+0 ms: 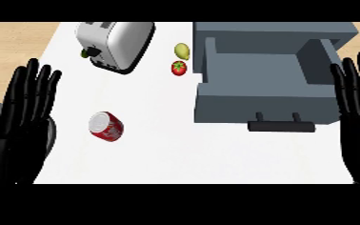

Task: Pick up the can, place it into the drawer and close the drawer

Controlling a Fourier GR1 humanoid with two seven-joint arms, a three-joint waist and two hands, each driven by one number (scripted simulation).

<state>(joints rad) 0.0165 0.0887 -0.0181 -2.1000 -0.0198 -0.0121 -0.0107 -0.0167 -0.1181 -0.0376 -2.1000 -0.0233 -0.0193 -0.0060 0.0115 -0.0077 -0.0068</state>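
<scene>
White counter [175, 157]. Can [107, 126] stands upright just right of my left hand [26, 114], lid end up. Well apart from right hand [347, 100], which is beside the open drawer [260, 107]. Both hands flat, fingers straight, holding nothing. Left looks the nearer for the pick.

2 black robot hands at the view's side edges.
The left hand [21, 119] is matte black all over, with long, slim, round-tipped fingers and a broad palm; faint grey highlights line the fingers' edges. The right hand [348, 100] has the same black finish and slender fingers, but the view's edge cuts most of it off.
</scene>
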